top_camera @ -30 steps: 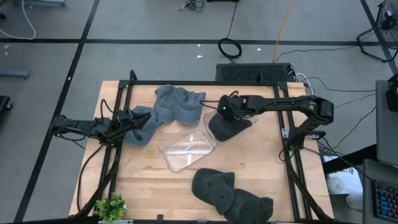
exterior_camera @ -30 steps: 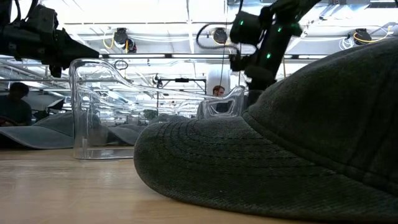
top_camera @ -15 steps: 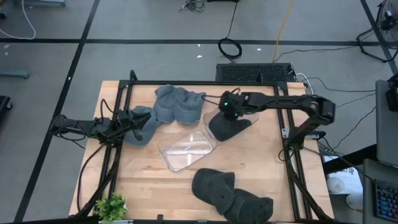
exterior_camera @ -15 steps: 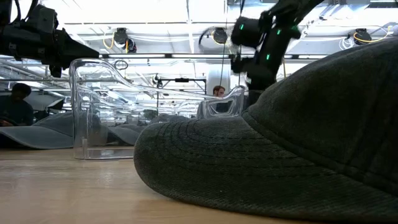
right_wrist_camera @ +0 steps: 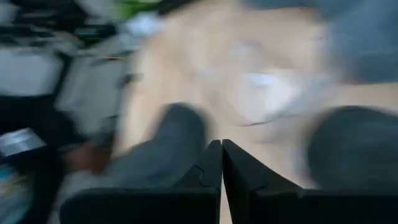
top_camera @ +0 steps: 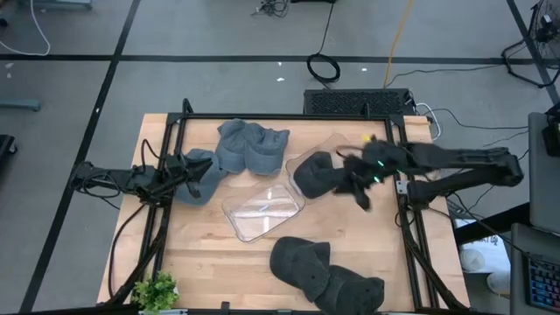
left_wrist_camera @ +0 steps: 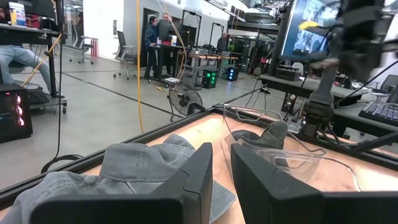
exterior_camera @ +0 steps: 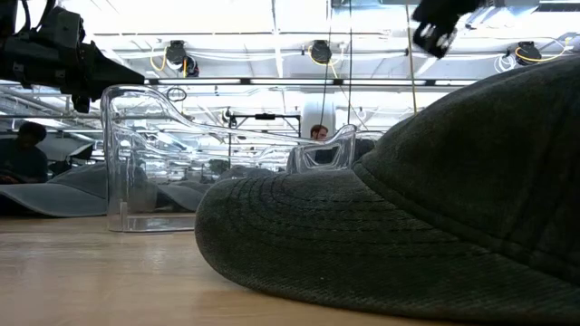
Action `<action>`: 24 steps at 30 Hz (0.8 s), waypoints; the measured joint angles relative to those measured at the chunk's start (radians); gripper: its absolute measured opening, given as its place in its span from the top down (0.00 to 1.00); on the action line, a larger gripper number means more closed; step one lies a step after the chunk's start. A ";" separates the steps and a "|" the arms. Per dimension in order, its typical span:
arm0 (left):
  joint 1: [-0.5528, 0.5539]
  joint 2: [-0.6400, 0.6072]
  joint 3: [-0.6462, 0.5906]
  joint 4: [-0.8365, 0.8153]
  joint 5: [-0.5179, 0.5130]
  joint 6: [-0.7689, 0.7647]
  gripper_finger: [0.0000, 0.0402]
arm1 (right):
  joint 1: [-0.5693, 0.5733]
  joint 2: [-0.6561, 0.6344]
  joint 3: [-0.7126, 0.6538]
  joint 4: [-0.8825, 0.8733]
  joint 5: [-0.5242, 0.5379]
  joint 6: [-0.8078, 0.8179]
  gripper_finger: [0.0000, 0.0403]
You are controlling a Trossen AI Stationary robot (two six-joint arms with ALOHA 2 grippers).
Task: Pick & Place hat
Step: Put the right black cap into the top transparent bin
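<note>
Several hats lie on the wooden table. A dark hat (top_camera: 317,175) rests in a clear container (top_camera: 339,147). My right gripper (top_camera: 360,191) is shut and blurred, to the right of that hat and clear of it; the right wrist view (right_wrist_camera: 221,155) shows its fingers together. A light grey hat (top_camera: 203,177) lies at the left under my left gripper (top_camera: 184,173), whose fingers stand a narrow gap apart (left_wrist_camera: 221,168). More grey hats (top_camera: 252,145) lie at the far side, and dark hats (top_camera: 324,276) at the near edge. My left gripper hovers well above the edge of the light grey hat (left_wrist_camera: 149,165); its fingers are clear of the cloth.
A second clear container (top_camera: 262,208) stands upright in the table's middle. A black frame (top_camera: 280,116) runs around the table. A small green plant (top_camera: 157,290) stands at the near left corner. In the low view the near dark hat (exterior_camera: 408,226) fills the foreground.
My right arm has swung fast from above the dark hat's far part toward the table's right edge and a little nearer, rising in the low view. The dark hat has stayed in the clear container.
</note>
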 joint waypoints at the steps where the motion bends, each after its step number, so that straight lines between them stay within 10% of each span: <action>1: 0.000 0.000 0.000 0.000 0.000 0.000 0.83 | 0.059 -0.040 -0.049 0.067 -0.014 0.022 1.00; 9: 0.000 0.000 0.000 0.000 0.000 0.000 0.83 | 0.520 -0.196 -0.471 1.000 0.092 -0.076 1.00; 16: 0.000 0.000 0.000 0.000 0.000 0.000 0.83 | 0.738 -0.056 -0.418 0.608 0.375 -0.141 1.00; 24: 0.000 0.000 0.000 0.000 0.000 0.000 0.83 | 0.923 0.231 -0.188 0.495 0.314 0.146 1.00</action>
